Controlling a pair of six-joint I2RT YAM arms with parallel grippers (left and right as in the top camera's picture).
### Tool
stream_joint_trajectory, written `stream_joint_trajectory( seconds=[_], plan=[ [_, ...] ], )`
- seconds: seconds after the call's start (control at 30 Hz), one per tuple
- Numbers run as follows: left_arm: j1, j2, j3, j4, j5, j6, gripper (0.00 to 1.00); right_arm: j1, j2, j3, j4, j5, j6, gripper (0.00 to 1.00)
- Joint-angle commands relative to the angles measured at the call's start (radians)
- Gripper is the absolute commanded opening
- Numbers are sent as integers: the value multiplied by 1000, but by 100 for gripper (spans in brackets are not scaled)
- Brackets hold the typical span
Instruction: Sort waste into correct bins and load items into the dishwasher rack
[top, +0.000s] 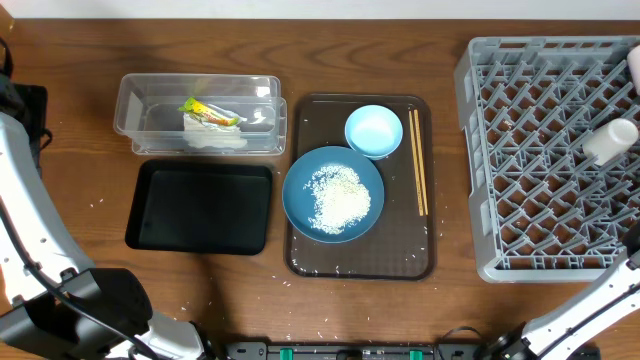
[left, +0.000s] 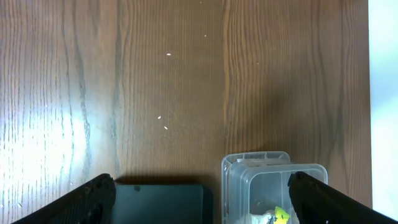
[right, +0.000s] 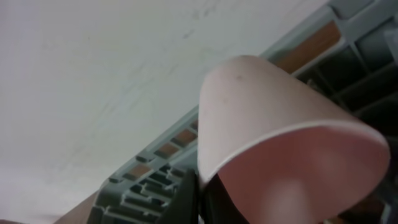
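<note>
Wooden tabletop, rack at its right: right gripper, pinching a pink cup by its rim, holds it tipped sideways directly over the rack's lattice; left gripper hangs spread, well apart.

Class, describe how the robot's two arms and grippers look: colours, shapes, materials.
Both arms have smooth white, rounded links: the left arm and the right arm. The left arm's lower joint is bulky and black. The left gripper has two matte black, wedge-shaped fingers. Of the right gripper only a dark finger edge shows.
</note>
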Motion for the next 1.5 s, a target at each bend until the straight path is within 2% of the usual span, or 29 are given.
stream_joint_trajectory(
  seconds=[0.0,0.3,0.5,0.8,1.07,1.13,1.27,1.4,1.47],
  plan=[
    [2,6,-1,-5,-20,13,92,-38,13,5,-34,19,-14,2],
    [2,6,-1,-5,-20,13,92,-87,10,19,-44,-71,-10,5],
    [2,6,-1,-5,-20,13,92,-104,-29,20,-124,-57,-16,6],
    [2,6,-1,-5,-20,13,92,-109,-157,20,-468,161,-172,19],
    [2,6,-1,-5,-20,13,92,-105,-335,20,-638,306,-170,3],
    [2,6,-1,-5,-20,13,92,-99,-370,20,-647,321,-168,3],
    [2,6,-1,-5,-20,13,92,-77,-418,20,-647,357,-168,11],
    [2,6,-1,-5,-20,13,92,-31,-441,20,-671,360,-167,8],
    [2,6,-1,-5,-20,13,92,4,-453,20,-700,345,-168,11]
  ],
)
